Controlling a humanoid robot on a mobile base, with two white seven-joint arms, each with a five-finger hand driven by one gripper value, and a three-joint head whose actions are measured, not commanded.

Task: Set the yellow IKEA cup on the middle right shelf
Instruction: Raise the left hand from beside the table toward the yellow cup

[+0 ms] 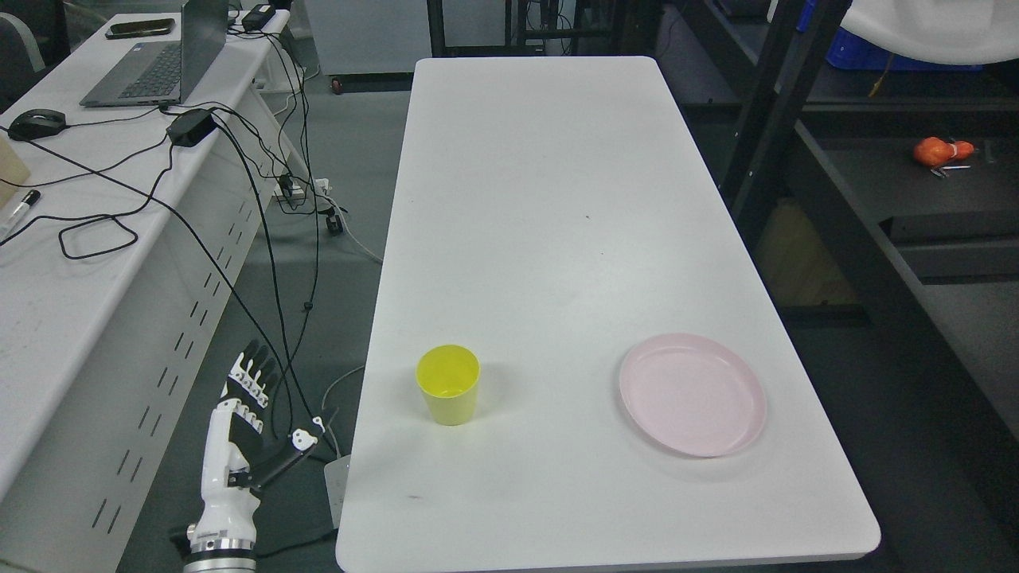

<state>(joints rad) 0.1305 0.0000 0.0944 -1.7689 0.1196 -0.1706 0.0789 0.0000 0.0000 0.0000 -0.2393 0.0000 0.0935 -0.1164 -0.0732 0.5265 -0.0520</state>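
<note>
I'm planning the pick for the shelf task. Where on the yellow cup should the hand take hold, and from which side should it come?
Probably around the side wall of the yellow cup, just under the rim, coming from its left. It stands upright, mouth open upward, tapering toward the base. The left hand hangs open off the table's left edge, nearest it; the pink plate lies apart on the right.

A long white table [557, 199] is stretching away, carrying a yellow cup [448, 384] standing upright near its left edge and a pink plate [692, 395] lying well apart, near right.
</note>
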